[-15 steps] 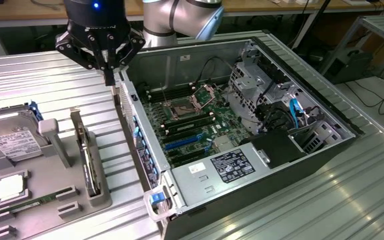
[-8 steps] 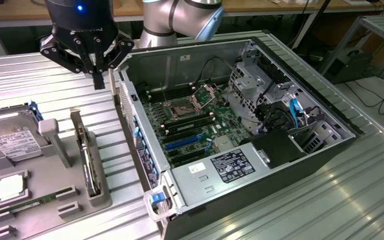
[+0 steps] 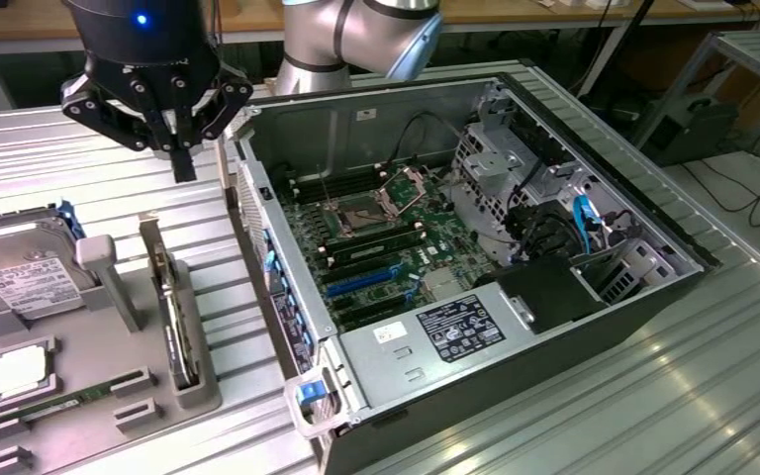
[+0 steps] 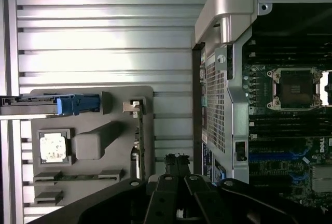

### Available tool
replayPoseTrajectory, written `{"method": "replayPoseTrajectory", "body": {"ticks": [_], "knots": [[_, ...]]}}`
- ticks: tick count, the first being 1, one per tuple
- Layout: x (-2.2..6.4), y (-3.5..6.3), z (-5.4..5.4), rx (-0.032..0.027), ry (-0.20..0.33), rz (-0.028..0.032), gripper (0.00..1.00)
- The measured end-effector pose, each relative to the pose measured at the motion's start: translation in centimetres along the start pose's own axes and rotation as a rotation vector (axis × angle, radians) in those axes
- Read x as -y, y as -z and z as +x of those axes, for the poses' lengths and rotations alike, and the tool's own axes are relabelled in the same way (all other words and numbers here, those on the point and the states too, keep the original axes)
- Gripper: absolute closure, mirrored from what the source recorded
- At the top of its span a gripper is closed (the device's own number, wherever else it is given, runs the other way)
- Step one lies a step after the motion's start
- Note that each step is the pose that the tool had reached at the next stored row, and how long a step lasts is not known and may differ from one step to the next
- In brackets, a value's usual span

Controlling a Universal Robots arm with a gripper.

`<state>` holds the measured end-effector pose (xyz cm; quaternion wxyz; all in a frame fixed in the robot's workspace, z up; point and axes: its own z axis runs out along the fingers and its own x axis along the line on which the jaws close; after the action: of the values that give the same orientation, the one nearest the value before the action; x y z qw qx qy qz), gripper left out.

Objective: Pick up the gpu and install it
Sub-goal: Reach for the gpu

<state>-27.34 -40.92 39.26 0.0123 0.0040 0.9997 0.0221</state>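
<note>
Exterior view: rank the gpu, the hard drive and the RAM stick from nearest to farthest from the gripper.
1. gpu: on edge in the grey tray, at its side next to the case, closest to the gripper.
2. hard drive: at the tray's far end, toward the exterior view's left.
3. RAM stick: on edge at the tray's near end.

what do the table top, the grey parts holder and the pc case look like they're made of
Table top: ribbed metal, likely aluminium; bright sheen with glare.
Parts holder: matte grey, probably plastic; blocky moulded shapes, no shine.
PC case: sheet metal, dull grey; folded edges, perforated side panel.
</note>
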Motion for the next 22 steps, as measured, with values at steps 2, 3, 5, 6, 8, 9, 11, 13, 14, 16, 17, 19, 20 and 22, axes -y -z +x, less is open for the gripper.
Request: {"method": "replayPoseTrajectory", "body": {"ticks": [2, 3, 5, 6, 8, 9, 11, 13, 14, 16, 17, 19, 20, 22], "knots": [[0.06, 0.01, 0.2, -0.0003, 0.007, -0.0002, 0.89], [0.11, 0.01, 0.3, -0.0005, 0.011, -0.0003, 0.89], [0.17, 0.02, 0.4, -0.0006, 0.015, -0.0004, 0.89], [0.2, 0.02, 0.5, -0.0007, 0.017, -0.0004, 0.89], [0.36, 0.04, 1.1, -0.0012, 0.027, -0.0006, 0.89], [0.42, 0.05, 1.3, -0.0014, 0.03, -0.0007, 0.89], [0.5, 0.06, 1.6, -0.0016, 0.035, -0.0009, 0.89], [0.59, 0.07, 1.8, -0.0019, 0.044, -0.0011, 0.89], [0.64, 0.07, 1.9, -0.0022, 0.05, -0.0012, 0.89], [0.78, 0.08, 2.0, -0.0026, 0.06, -0.0015, 0.89], [1.18, 0.11, 2.3, -0.0032, 0.07, -0.0017, 0.89], [1.41, 0.12, 2.6, -0.0033, 0.075, -0.0022, 0.89], [1.49, 0.13, 2.7, -0.0034, 0.076, -0.0023, 0.89], [1.66, 0.14, 2.9, -0.0035, 0.08, -0.0024, 0.89]]}}
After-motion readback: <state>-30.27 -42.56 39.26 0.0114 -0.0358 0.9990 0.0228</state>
